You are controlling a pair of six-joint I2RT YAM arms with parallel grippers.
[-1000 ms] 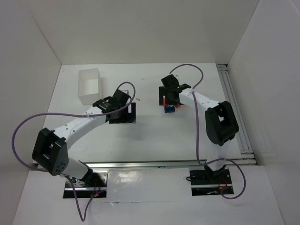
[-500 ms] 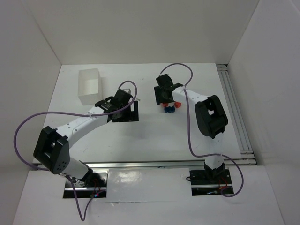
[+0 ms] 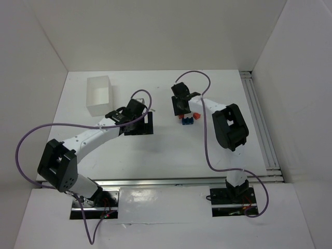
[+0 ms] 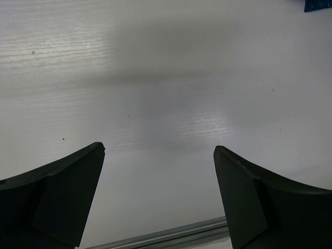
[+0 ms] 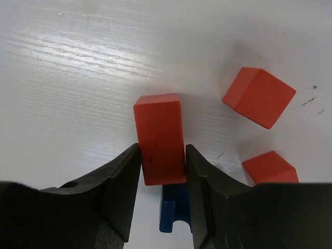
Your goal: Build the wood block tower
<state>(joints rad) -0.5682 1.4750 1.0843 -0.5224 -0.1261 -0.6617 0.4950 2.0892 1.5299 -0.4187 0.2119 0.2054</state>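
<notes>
In the right wrist view a long red-orange block (image 5: 160, 137) stands between the fingers of my right gripper (image 5: 162, 150), and both pads press its sides. The notched blue block (image 5: 174, 210) lies under it on the table. Two more red-orange blocks (image 5: 258, 96) (image 5: 270, 167) lie to the right. From above, my right gripper (image 3: 180, 106) hangs over the cluster by the blue block (image 3: 187, 120). My left gripper (image 4: 159, 150) is open over bare table, left of the cluster (image 3: 142, 122).
A white rectangular box (image 3: 98, 95) stands at the back left. Metal rails (image 3: 259, 119) run along the table's right side, and another rail (image 3: 171, 182) crosses in front of the arm bases. White walls enclose the table.
My right gripper shifted a little left over the blocks and its jaws closed in onto the long red-orange block. The left arm barely moved.
</notes>
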